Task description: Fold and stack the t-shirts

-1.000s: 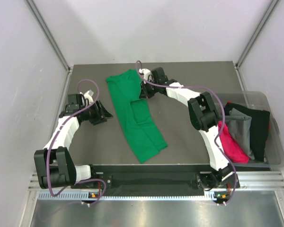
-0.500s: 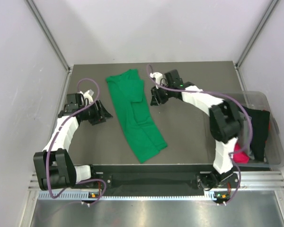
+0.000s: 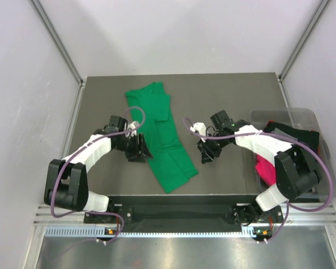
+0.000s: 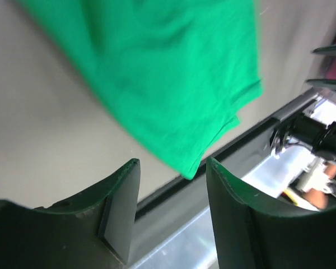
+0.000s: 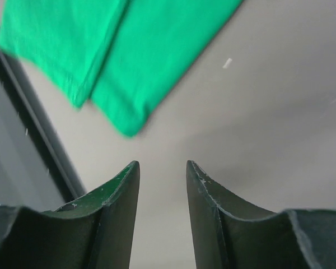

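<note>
The left hand (image 3: 141, 150) is right at the left edge of the green shirt (image 3: 159, 134), about halfway down it. Its two fingers (image 4: 120, 202) are spread apart and there is nothing between them. From its own camera the green cloth lies just past the fingertips. The hand does not touch the shirt.

The green shirt lies flat on the grey worktop (image 3: 224, 95). It is folded into a long strip. One end is at the far side, and the other end slants toward the near edge and a bit to the right.

The right hand (image 3: 206, 154) is to the right of the green shirt, near it but not touching. Its fingers (image 5: 120, 213) are spread apart too, and it holds nothing. Only bare worktop shows between them.

Well to the right of the green shirt is a clear bin (image 3: 302, 115). A pink shirt (image 3: 264, 168) and a black shirt (image 3: 305, 137) are piled in it.
</note>
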Available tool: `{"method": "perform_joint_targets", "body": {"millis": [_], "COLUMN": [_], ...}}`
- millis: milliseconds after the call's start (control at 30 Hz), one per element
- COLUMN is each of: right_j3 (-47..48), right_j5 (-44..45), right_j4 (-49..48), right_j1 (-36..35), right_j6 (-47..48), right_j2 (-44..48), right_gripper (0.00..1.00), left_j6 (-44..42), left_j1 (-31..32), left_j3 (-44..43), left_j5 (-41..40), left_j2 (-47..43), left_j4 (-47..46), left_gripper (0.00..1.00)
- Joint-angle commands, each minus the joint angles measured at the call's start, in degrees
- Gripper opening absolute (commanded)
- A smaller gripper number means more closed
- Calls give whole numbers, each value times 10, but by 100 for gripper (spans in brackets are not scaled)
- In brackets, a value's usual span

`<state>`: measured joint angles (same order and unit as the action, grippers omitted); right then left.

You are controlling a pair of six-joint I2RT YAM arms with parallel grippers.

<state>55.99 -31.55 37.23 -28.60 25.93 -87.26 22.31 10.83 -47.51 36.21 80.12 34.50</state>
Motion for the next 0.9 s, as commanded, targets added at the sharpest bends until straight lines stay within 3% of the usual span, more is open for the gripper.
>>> {"method": "perform_joint_targets", "body": {"millis": [0, 100, 267, 733, 867], "right_j3": [0, 12, 26, 56, 59], "right_j5": [-11, -32, -85, -164, -169], "right_j4": [23, 33, 43, 35, 35], "right_j1": [0, -3, -20, -33, -43], "right_j6": [33, 29, 29, 17, 23], "right_j2": [31, -2, -51, -161, -177], "right_gripper": [40, 41, 41, 44, 45], "left_j6": [91, 156, 188, 262, 268], "left_j1": [9, 15, 38, 127, 158], "left_j3": [58, 122, 174, 156, 156], "left_j5": [-3, -26, -39, -34, -39], "left_j2": [-2, -21, -37, 23, 29], "left_j4": [-4, -26, -65, -168, -173], "left_gripper": [54, 52, 50, 52, 48]}}
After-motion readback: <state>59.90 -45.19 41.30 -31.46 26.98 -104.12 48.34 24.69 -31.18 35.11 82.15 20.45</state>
